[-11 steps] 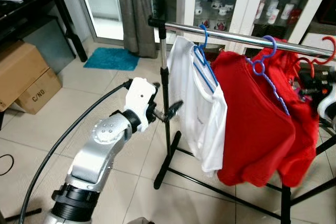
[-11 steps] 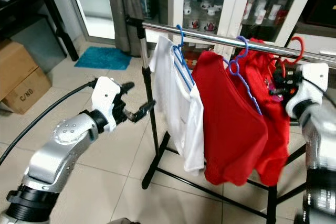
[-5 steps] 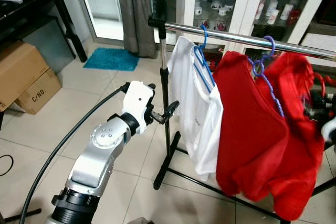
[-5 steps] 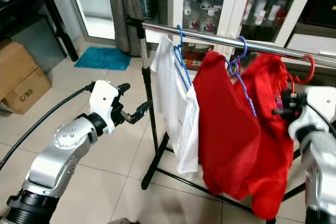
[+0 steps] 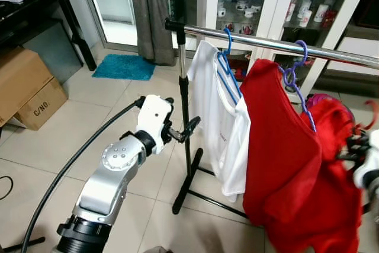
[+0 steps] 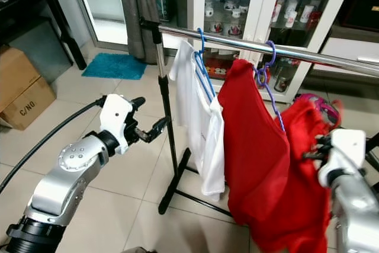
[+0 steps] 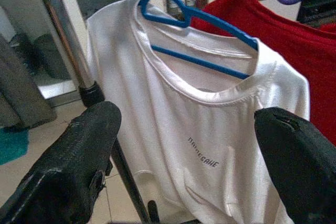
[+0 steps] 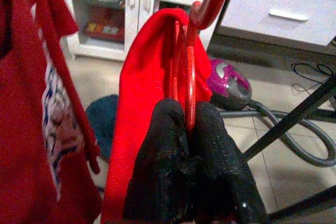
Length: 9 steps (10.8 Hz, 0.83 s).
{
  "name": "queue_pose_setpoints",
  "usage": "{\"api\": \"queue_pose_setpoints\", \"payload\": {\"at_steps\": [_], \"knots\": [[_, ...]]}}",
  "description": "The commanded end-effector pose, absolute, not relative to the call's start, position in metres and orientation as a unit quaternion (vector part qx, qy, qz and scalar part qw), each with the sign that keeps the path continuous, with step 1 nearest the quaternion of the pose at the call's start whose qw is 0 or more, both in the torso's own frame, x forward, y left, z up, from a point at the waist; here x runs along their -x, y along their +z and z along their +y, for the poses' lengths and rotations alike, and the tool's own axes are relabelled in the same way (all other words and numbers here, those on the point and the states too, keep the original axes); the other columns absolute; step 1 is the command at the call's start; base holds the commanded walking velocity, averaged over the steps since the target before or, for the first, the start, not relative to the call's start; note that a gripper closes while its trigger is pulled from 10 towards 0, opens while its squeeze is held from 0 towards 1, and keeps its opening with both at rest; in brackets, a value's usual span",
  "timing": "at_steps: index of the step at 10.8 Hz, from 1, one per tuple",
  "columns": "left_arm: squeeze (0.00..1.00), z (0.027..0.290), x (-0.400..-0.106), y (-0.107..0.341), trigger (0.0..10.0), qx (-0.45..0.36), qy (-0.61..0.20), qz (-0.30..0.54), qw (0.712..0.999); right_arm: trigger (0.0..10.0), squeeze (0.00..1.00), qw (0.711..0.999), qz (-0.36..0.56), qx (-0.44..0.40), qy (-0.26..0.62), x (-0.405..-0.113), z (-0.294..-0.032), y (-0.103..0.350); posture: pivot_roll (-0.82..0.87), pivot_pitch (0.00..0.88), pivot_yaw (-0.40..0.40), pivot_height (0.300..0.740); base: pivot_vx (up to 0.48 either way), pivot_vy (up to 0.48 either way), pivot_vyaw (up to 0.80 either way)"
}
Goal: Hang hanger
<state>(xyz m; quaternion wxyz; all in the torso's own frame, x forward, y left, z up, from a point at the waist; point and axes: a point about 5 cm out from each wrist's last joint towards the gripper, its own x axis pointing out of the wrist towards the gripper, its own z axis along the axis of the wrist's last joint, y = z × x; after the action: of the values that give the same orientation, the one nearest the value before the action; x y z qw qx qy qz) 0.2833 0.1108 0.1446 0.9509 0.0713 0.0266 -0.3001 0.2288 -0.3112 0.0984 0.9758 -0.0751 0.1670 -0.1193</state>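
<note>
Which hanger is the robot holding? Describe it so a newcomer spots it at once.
Start at the chrome clothes rail and follow it to its right end, then look down below the bar. There the right gripper is shut on a red hanger carrying a red shirt. Unlike the two blue hangers hooked on the rail, this one is red and off the bar.
</note>
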Motion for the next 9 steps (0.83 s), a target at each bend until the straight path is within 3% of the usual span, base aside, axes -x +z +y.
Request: {"api": "queue_pose_setpoints", "payload": {"at_steps": [1,4,9], "knots": [[0.00,0.118,-0.282,0.140,10.0,-0.071,-0.281,0.036,0.956,0.0,0.00,0.976,0.156,0.091,-0.119,-0.231,-0.309,0.100,-0.06,0.000,0.017,0.740,-0.319,0.000,0.00],[0.00,0.134,-0.276,0.122,10.0,-0.060,-0.251,0.065,0.964,0.0,0.00,0.977,0.167,0.080,-0.105,-0.232,-0.293,0.088,-0.05,0.000,0.007,0.740,-0.313,0.000,0.00],[0.00,0.133,-0.277,0.121,10.0,-0.063,-0.258,0.066,0.962,0.0,0.00,0.977,0.177,0.079,-0.093,-0.231,-0.284,0.081,-0.05,0.000,0.007,0.740,-0.295,0.000,0.00]]}}
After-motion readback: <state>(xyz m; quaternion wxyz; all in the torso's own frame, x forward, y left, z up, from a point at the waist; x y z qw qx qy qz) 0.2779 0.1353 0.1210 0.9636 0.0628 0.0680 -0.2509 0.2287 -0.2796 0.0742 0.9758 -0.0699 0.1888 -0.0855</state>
